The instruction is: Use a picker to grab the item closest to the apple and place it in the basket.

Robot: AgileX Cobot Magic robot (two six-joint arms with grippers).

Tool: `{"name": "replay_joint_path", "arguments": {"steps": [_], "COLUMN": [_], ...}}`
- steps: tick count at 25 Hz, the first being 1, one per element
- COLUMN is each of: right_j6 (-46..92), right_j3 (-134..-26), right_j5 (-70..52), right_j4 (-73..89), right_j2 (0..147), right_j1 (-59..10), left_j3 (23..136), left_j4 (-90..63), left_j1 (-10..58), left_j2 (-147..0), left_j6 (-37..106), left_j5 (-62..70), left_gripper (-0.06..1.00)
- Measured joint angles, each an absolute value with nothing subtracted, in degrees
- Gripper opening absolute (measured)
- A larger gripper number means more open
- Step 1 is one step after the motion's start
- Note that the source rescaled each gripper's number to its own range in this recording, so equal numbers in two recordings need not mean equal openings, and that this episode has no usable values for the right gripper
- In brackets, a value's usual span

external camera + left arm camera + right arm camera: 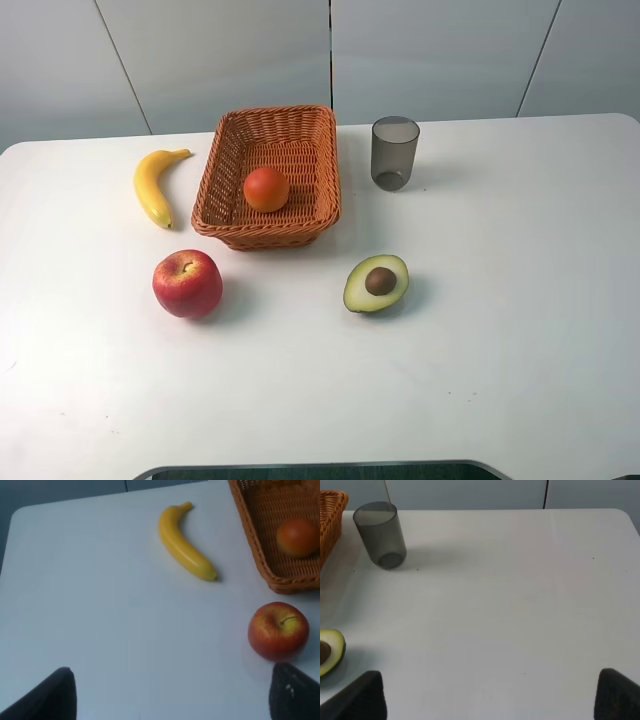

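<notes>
A red apple (pixel 187 283) (pixel 278 630) lies on the white table, left of centre. A yellow banana (pixel 154 184) (pixel 184 544) lies behind it, beside the wicker basket (pixel 224 165) (pixel 260 535). An orange (pixel 266 189) (pixel 297 536) rests inside the basket. Right of the apple sits a halved avocado (pixel 376 283) (pixel 330 651) with its pit showing. My left gripper (pixel 170 700) is open, its dark fingers (pixel 50 697) wide apart, the apple just ahead of one finger. My right gripper (pixel 492 697) is open too, over bare table. Neither gripper shows in the exterior view.
A grey translucent cup (pixel 394 152) (pixel 380 534) stands upright right of the basket. The table's (pixel 500 350) back edge runs along a grey wall. Its front edge is near the bottom of the exterior view.
</notes>
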State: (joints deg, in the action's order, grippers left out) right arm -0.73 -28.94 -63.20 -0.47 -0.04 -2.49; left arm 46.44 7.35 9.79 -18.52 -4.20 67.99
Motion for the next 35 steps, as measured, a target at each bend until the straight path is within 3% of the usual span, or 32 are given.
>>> {"name": "replay_joint_path", "arguments": {"steps": [12,35], "right_j6": [-0.73,-0.73], "right_j3": [-28.94,-28.94], "right_j5": [-63.2,-63.2], "right_j4": [-0.47,-0.47], "right_j2": [-0.04,-0.04], "right_j1": [-2.49,-2.49], "left_j3": [36.64,29.34], "left_j4": [5.02,5.19], "left_j1": [9.79,10.76], "left_j2": [-0.94,0.0], "left_j6": [-2.37,-2.33], "left_j5": [68.81,62.4], "left_gripper": [0.95,0.95]}}
